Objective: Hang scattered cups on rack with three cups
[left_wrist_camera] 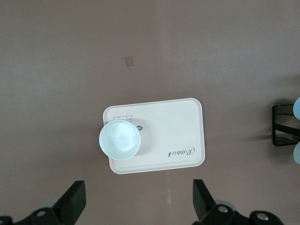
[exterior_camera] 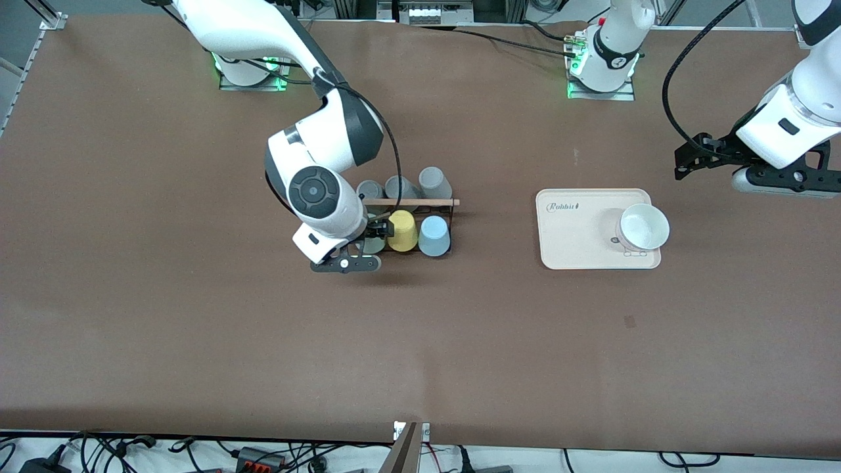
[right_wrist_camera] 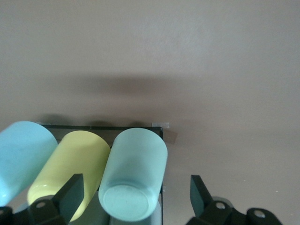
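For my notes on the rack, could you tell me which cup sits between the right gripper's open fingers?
The pale mint green cup, upside down on the rack beside the yellow cup; the right gripper straddles it alone.

The bench [exterior_camera: 197, 341] is a flat, plain brown. On the black wire rack [exterior_camera: 453, 211] with its pale wooden rod [exterior_camera: 410, 202], a light blue cup [exterior_camera: 434, 236] sits beside a yellow cup [exterior_camera: 402, 230] and a pale mint green cup [right_wrist_camera: 133, 173]; three grey cups [exterior_camera: 434, 182] line the row above them. The cream tray [exterior_camera: 571, 243] carries dark "Rabbit" lettering and a white bowl [exterior_camera: 644, 226]. Both arms are white with black fingers [right_wrist_camera: 70, 194].
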Controlling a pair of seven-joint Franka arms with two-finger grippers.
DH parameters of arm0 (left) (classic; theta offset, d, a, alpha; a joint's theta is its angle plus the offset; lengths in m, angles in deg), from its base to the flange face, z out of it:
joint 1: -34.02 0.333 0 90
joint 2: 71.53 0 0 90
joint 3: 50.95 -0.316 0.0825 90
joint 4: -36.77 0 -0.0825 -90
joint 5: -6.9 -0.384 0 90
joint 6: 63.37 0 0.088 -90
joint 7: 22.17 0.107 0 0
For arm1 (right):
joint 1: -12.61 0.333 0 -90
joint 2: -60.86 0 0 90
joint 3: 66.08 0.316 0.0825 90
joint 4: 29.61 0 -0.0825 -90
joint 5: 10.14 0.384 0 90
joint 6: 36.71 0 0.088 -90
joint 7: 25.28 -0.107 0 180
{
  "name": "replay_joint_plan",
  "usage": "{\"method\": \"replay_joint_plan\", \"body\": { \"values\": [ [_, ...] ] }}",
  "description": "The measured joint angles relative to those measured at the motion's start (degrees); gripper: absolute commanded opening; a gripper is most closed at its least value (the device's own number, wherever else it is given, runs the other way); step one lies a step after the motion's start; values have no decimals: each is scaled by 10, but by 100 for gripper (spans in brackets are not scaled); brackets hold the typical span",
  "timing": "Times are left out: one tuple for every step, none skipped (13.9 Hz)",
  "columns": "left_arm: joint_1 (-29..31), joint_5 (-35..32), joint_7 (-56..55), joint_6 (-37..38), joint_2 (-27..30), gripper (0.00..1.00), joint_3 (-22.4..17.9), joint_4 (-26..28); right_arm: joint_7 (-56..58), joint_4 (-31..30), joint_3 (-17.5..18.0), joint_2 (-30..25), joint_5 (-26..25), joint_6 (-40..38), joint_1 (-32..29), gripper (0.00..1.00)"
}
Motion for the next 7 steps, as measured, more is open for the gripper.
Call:
{"method": "replay_joint_plan", "body": {
  "values": [
    [0, 0, 0, 0, 0, 100, 0, 0, 0, 6, -2, -9, 0, -11, -8, 100],
    [0, 0, 0, 0, 0, 100, 0, 0, 0, 12, -3, -20, 0, -22, -19, 100],
    [0, 0, 0, 0, 0, 100, 0, 0, 0, 18, -4, -32, 0, -31, -33, 100],
    [0, 0, 0, 0, 0, 100, 0, 0, 0, 22, -6, -44, 0, -35, -50, 100],
    [0, 0, 0, 0, 0, 100, 0, 0, 5, 25, -7, -58, 0, -37, -72, 100],
    [0, 0, 0, 0, 0, 100, 0, 0, 22, 26, -7, -72, 0, -40, -97, 100],
    [0, 0, 0, 0, 0, 100, 0, 0, 45, 27, -7, -86, 0, -45, -122, 100]
  ]
}}
